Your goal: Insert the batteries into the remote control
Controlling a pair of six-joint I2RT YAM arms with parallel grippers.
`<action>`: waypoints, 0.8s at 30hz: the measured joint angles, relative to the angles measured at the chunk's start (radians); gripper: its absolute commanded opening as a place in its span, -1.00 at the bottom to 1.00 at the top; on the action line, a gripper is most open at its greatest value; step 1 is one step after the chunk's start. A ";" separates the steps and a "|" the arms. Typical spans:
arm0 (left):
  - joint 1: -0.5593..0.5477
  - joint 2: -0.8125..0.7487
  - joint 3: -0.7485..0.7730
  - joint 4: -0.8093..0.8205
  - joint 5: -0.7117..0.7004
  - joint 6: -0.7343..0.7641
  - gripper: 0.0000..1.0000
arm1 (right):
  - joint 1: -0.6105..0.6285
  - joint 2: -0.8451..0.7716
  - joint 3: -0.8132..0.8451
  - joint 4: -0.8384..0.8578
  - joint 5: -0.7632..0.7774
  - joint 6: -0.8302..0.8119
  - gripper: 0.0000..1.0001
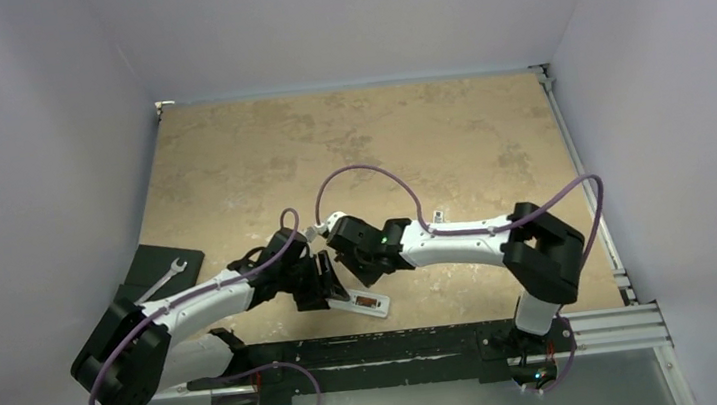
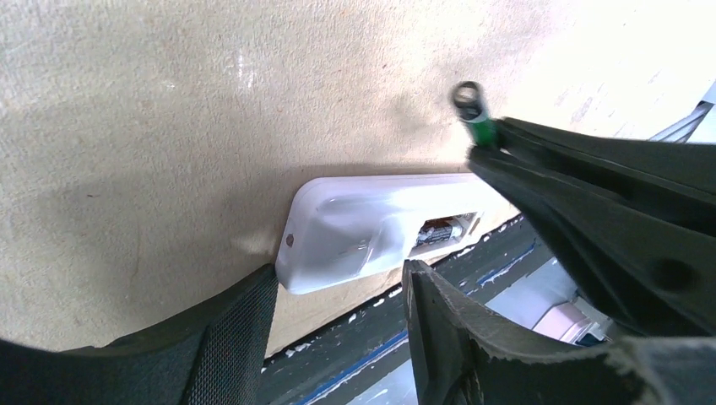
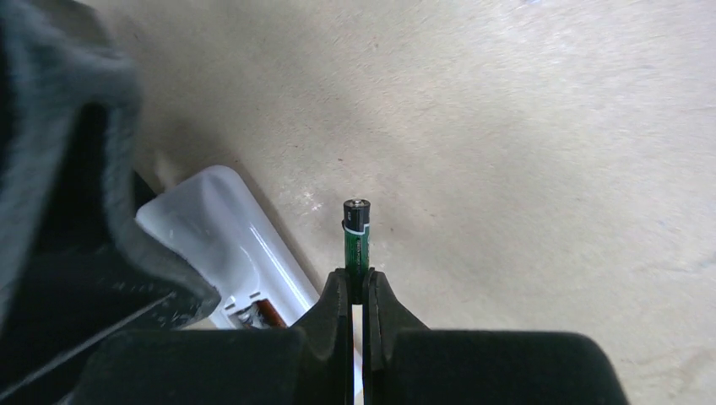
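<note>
- Tan, mottled bench (image 1: 429,145) fills the floor of a pale, walled enclosure. Both arms reach in from the near edge and meet near its middle.
- The white remote control (image 1: 365,304) lies flat close to the near edge, back side up, with its battery bay (image 2: 443,229) uncovered.
- The right gripper (image 3: 363,283) is clamped on one end of a green-and-black battery (image 3: 356,240). The battery juts out beyond the fingertips, its metal cap at the free end.
- That battery hangs over bare bench just behind the remote control, not touching it.
- A second battery (image 2: 439,232) appears to lie inside the bay, only partly visible.
- The left gripper (image 2: 338,270) has its fingers (image 2: 228,337) spread wide apart at the left end of the remote control, holding nothing. I cannot tell whether they touch the casing.
- At the near left, a silver wrench (image 1: 167,275) rests diagonally on a black mat (image 1: 154,256), well apart from the remote control.
</note>
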 measured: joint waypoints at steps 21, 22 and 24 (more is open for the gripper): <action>-0.034 0.227 0.160 0.084 -0.034 -0.014 0.13 | 0.000 -0.320 -0.173 -0.071 0.049 0.187 -1.00; -0.042 0.247 0.176 0.091 -0.034 -0.014 0.13 | 0.000 -0.344 -0.181 -0.076 0.051 0.200 -1.00; -0.060 0.282 0.205 0.100 -0.035 -0.011 0.13 | 0.000 -0.386 -0.197 -0.076 0.053 0.220 -1.00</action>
